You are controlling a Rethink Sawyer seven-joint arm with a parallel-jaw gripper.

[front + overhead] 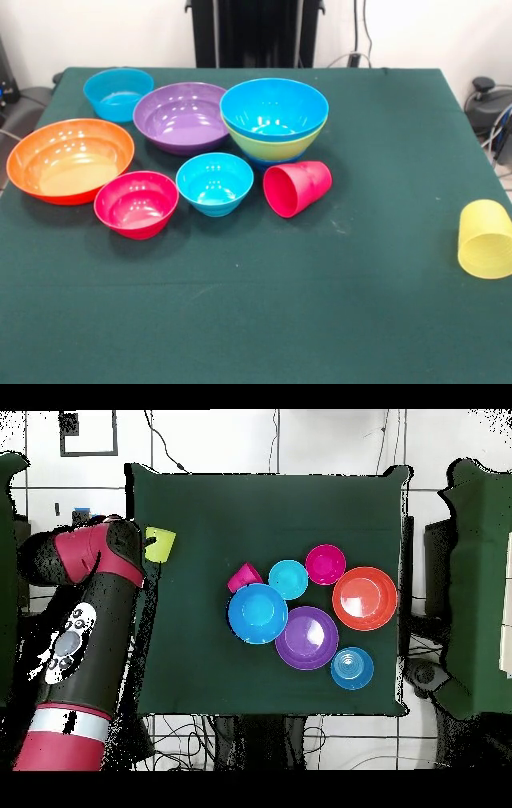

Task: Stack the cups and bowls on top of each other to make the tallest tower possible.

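The gripper itself cannot be made out; in the overhead view only the arm shows, at left, ending near the yellow cup. That cup lies on its side at the front view's right edge, far from the stack at upper centre. Best to grasp it by the rim, upright it, then lower it centred into the blue bowl.

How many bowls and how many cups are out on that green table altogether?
Bowls: 8 (orange, purple, pink-red, lime green, bright blue, cyan, small blue, another blue under the lime green)
Cups: 2 (red-pink cup, yellow cup), both lying on their sides
Total: 10
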